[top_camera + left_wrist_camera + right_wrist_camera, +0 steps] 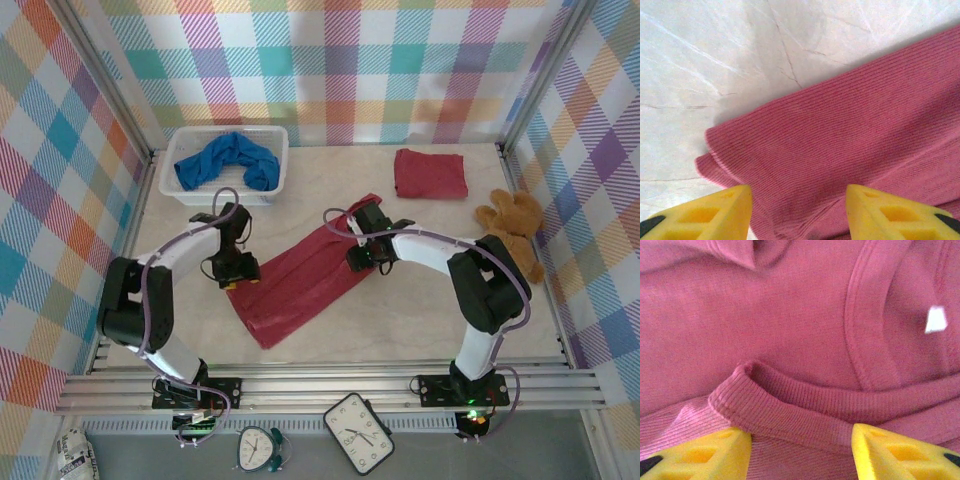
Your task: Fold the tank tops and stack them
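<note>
One dark red tank top (300, 285) lies folded lengthwise in a diagonal strip at mid-table. My left gripper (238, 270) hovers at its near-left end. In the left wrist view the gripper (799, 200) is open, its yellow fingers (720, 212) straddling the flat ribbed cloth (850, 135) near its corner. My right gripper (365, 255) is over the strip's far end, also open (801, 440), with a raised ribbed hem (790, 410) running between the fingers. A second dark red tank top (430, 173) lies folded at the back right. The blue tank top (228, 163) is bunched in the basket.
The white mesh basket (180, 150) stands at the back left. A brown teddy bear (515, 225) sits by the right wall. Checked walls close in the table on three sides. Bare tabletop (400, 320) shows in front of the strip.
</note>
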Controlling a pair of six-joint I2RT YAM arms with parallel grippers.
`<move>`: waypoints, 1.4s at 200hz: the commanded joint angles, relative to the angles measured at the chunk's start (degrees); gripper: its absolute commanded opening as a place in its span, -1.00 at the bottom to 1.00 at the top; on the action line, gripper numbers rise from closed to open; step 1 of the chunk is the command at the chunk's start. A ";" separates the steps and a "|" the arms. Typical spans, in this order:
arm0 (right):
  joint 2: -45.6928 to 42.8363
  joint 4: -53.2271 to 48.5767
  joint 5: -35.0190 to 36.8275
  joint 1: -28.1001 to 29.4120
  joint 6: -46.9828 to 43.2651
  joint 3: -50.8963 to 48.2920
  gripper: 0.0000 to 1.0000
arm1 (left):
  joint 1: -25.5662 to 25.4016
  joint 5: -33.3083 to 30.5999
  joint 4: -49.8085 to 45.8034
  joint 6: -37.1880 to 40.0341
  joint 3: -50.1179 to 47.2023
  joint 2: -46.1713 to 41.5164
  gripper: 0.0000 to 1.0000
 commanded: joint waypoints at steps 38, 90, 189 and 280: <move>-8.93 6.27 -12.53 11.83 3.98 -2.41 0.21 | 6.29 1.31 -0.57 1.90 -5.40 -3.08 0.18; -3.56 9.26 -10.75 28.93 7.00 1.73 0.24 | 7.79 4.90 3.90 2.13 -7.92 1.11 0.08; 14.98 3.25 -4.84 40.96 0.18 17.11 0.24 | 7.76 6.59 5.76 2.03 -8.33 3.79 -0.37; 16.01 -2.96 -0.54 41.86 -1.81 19.81 -0.73 | 5.43 7.44 3.11 1.99 -6.26 1.53 -0.90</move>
